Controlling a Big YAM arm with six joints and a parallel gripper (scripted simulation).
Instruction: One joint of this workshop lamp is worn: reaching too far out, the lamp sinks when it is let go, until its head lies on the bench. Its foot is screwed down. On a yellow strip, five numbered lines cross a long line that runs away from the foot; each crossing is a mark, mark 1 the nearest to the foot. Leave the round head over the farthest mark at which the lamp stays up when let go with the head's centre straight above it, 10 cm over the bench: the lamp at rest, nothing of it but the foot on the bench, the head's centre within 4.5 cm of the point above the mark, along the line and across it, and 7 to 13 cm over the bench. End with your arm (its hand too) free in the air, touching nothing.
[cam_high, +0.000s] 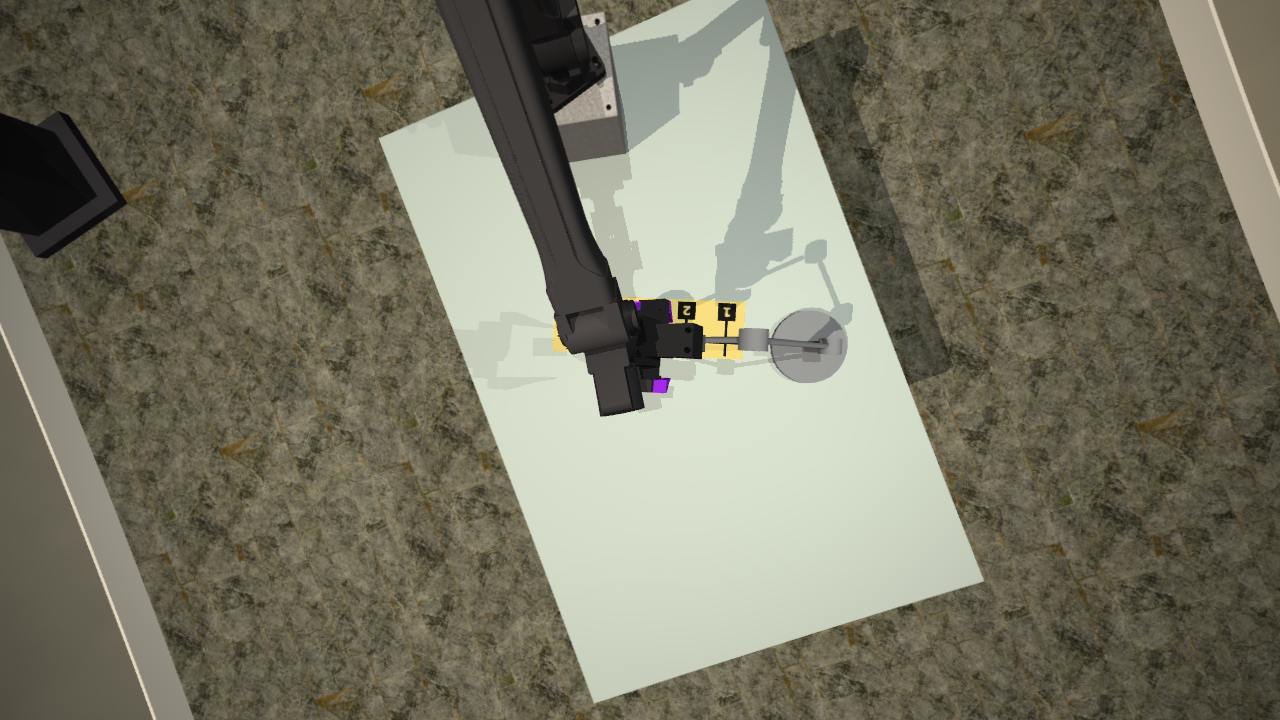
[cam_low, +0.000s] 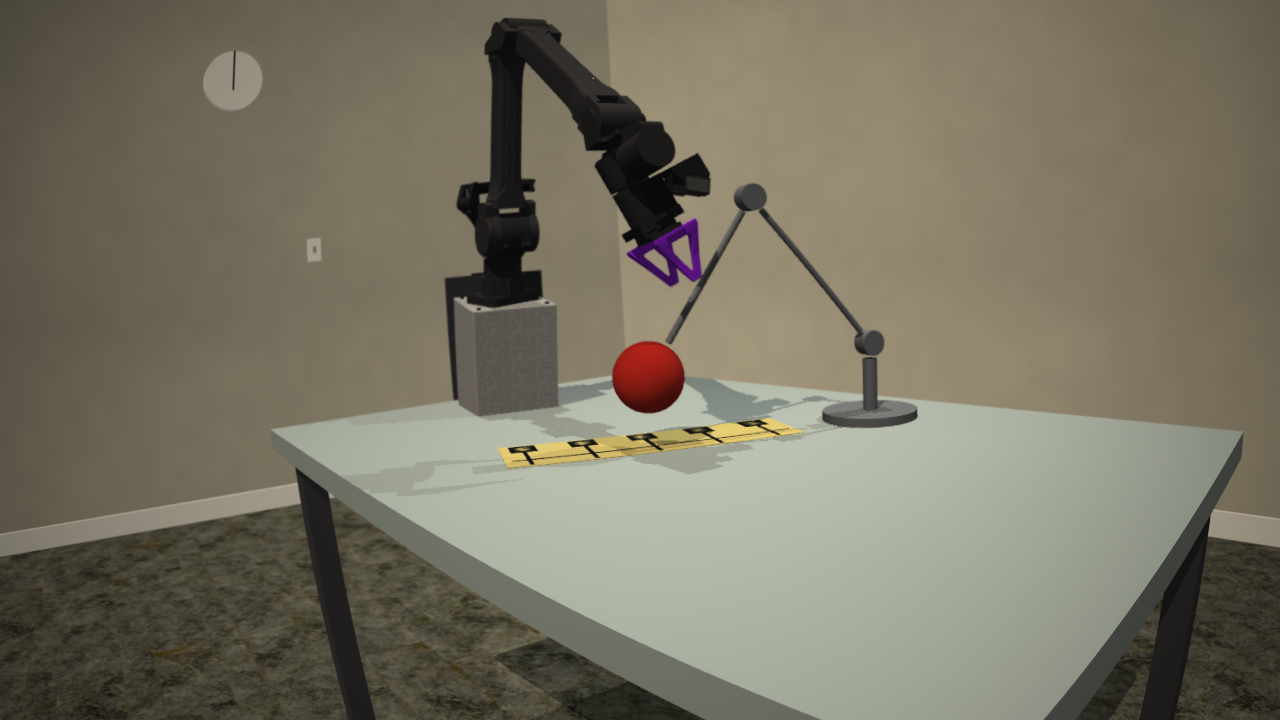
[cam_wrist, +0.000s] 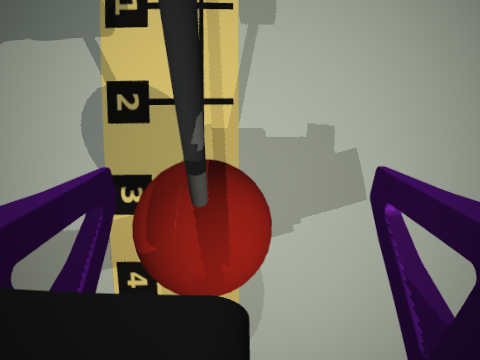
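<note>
1. Top view: pale green counter sits skewed on a mottled stone-look floor, with light baseboards at the frame edges. The black arm runs down from its grey pedestal and covers most of the yellow strip, so only numbers 1 and 2 show. The lamp foot is a grey disc just past the strip's end. The red head is hidden under the wrist here.

2. Exterior view: this one actually shows the round red head, hanging clear of the counter above the middle of the strip, roughly over the third mark. The lamp's two thin rods meet at an elbow joint up high. The purple pincer hangs above the head, close by the rod, spread wide and holding nothing. Tan walls, with a round wall clock.

3. Wrist view: looking straight down, the head covers the line at mark 3 and part of 4, with purple fingers far apart either side, not touching it.
</note>
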